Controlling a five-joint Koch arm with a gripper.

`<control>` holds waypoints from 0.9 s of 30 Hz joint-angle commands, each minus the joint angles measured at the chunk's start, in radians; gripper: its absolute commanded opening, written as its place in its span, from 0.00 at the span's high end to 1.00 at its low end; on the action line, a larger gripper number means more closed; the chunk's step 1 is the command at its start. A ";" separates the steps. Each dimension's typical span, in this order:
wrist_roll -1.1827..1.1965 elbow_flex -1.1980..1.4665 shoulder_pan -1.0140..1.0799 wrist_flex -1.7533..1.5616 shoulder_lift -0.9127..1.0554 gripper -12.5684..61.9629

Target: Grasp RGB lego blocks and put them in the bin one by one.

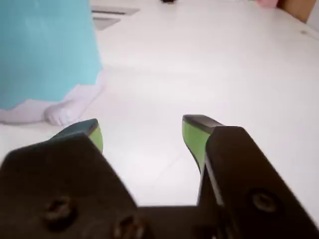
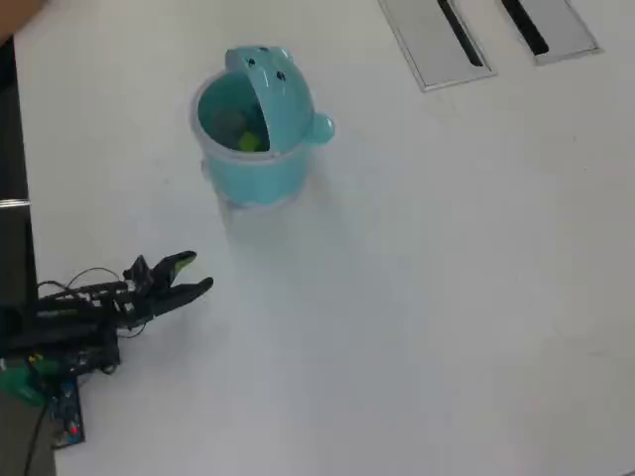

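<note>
**Open claw low over bare table, blocks in the bin**

Nearest to the wrist camera, the gripper (image 1: 142, 132) fills the bottom of the wrist view: two black jaws with green pads (image 1: 192, 134) at their tips, standing clearly apart with only white table (image 1: 209, 59) between them. Nothing is held. In the overhead view the same gripper (image 2: 195, 273) shows as a dark forked shape at about 8 o'clock in the picture, its two tips spread and pointing toward 3 o'clock, with the arm's black body and wiring (image 2: 64, 322) trailing off to the left edge.

Beyond the claw, at roughly 10 o'clock in the wrist view, the teal-blue bin (image 1: 47, 50) rises as a broad blurred wall, standing on pale stubby feet (image 1: 65, 112) that touch the table. From above, the bin (image 2: 253, 174) sits at about 11 o'clock of the picture, well apart from the gripper, upright, its domed lid (image 2: 273, 84) flipped up and back so the mouth is open; two small dark dots mark the lid and a round knob (image 2: 319, 127) juts from its right side. Inside the bin a yellow-green lego block (image 2: 248, 142) shows, with a dimmer shape beside it that I cannot make out.

Farthest off, at 1 o'clock in the overhead view, two flat grey slotted panels (image 2: 427, 45) lie set into the table.
</note>
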 commanded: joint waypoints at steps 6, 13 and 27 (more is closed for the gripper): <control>0.002 0.057 0.012 -0.190 0.072 0.44; 0.005 0.152 0.031 -0.201 0.072 0.44; 0.252 0.164 0.087 -0.160 0.064 0.44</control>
